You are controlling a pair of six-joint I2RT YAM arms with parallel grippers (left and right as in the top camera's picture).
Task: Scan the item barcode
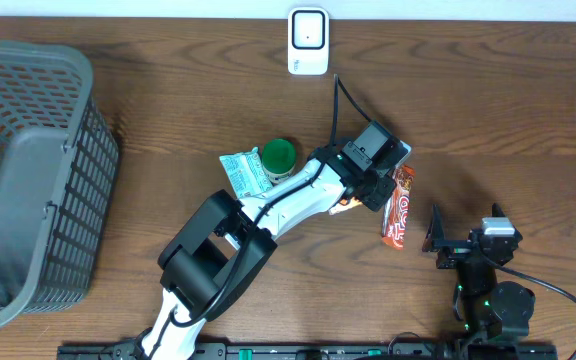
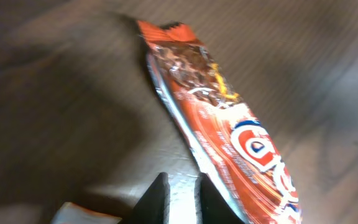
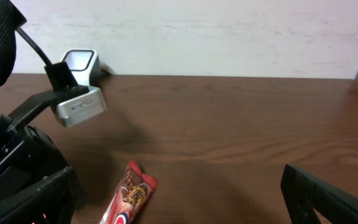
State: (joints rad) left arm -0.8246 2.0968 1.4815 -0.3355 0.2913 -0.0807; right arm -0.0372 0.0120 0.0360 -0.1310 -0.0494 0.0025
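Right jaws hang wide and empty at the near side of the worktop (image 1: 528,110). Just beyond, the snack bar (image 1: 399,205) lies flat, left jaws narrowly parted beside it with a small packet still between them. It looks light, crinkly and slippery, so I'd pinch a crimped end seam and carry it to the scanner (image 1: 308,40) at the far edge.

Dark wood-grain table (image 1: 168,70) against a plain white wall (image 3: 229,37)
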